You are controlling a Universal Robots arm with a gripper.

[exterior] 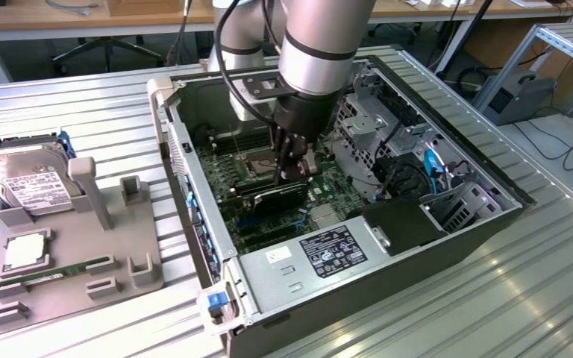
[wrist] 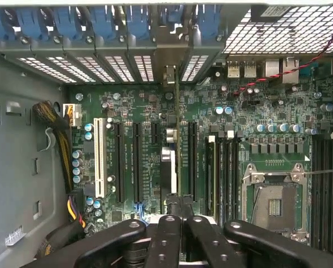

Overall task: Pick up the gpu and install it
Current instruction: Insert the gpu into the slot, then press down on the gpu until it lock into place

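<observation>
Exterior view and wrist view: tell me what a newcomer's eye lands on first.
The arm reaching into the open computer case, its fingers shut on the gpu standing edge-on over the green motherboard. Then the grey fixture at the exterior view's left, holding a hard drive.

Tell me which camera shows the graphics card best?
The exterior view: the gpu shows its black face, standing in the open case under the gripper. The wrist view sees it only edge-on, a thin line above the motherboard.
</observation>
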